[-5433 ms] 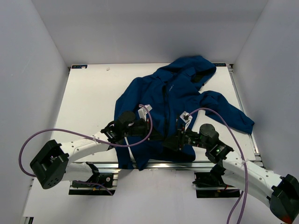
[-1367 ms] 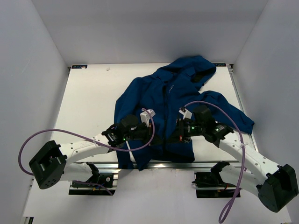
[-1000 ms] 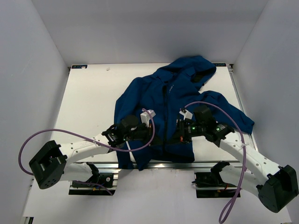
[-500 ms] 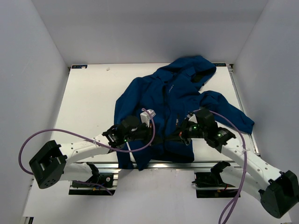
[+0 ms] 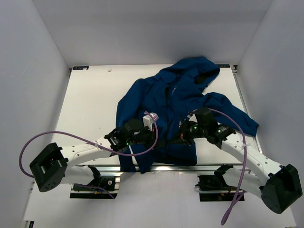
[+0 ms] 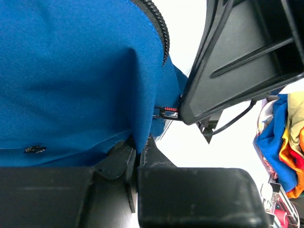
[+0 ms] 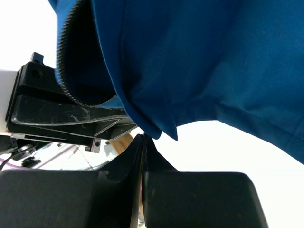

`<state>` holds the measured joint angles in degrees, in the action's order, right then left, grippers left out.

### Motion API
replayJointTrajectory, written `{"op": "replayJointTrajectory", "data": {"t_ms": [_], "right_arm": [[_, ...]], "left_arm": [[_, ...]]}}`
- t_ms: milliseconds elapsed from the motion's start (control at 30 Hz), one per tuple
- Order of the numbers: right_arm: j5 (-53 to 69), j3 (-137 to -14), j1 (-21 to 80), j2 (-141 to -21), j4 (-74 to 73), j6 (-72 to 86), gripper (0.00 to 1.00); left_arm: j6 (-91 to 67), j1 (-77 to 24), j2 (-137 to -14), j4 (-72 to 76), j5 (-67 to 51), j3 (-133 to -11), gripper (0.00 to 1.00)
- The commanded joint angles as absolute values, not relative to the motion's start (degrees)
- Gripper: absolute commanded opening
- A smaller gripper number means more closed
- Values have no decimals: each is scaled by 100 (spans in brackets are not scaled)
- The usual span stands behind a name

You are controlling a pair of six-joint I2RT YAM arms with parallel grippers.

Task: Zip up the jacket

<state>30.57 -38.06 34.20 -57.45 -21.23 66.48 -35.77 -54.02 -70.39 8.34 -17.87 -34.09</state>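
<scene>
one blue jacket [image 5: 175, 92], left gripper [image 6: 137, 148] pinching its hem fabric, right gripper [image 7: 143, 140] squeezed closed (two total, second's catch unclear tbh)

A dark blue hooded jacket [image 5: 166, 97] lies front-up and rumpled on the white bench [image 5: 95, 99], its hood [image 5: 197, 69] toward the far right corner and its hem at the near edge, partly hanging over it. One sleeve [image 5: 232, 114] stretches out to the right, and a small pale logo [image 5: 175, 89] shows on the chest. Near the hem the front is parted, a bare row of dark zipper teeth [image 6: 159, 23] curving along the raised fabric edge.
</scene>
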Motion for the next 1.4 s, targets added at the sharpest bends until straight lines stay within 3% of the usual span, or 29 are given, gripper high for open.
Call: {"op": "replayJointTrajectory", "data": {"t_ms": [0, 267, 467, 700, 767, 967, 1367], "right_arm": [[2963, -4473, 3375, -5774, -2127, 6082, 0], [2936, -3719, 3366, -5563, 295, 7311, 0], [2892, -3481, 3375, -5695, 1150, 7752, 0], [2865, -3682, 3393, -5757, 1125, 7533, 6], [2909, -3674, 3393, -5862, 1002, 7462, 0], [2857, -4095, 3384, -5837, 492, 6470, 0], [2865, -2814, 3392, -4360, 2845, 5738, 0]], "left_arm": [[-3445, -5484, -6899, 606, -1925, -3296, 0], [-3472, -5555, -6926, 694, -1960, -3296, 0], [-3489, -5599, -6926, 694, -1925, -3313, 0], [-3533, -5625, -6935, 738, -1898, -3331, 0], [-3542, -5625, -6935, 730, -1890, -3340, 0], [-3559, -5625, -6786, 633, -1855, -3296, 0], [-3718, -5616, -6337, 386, -1608, -3138, 0]]}}
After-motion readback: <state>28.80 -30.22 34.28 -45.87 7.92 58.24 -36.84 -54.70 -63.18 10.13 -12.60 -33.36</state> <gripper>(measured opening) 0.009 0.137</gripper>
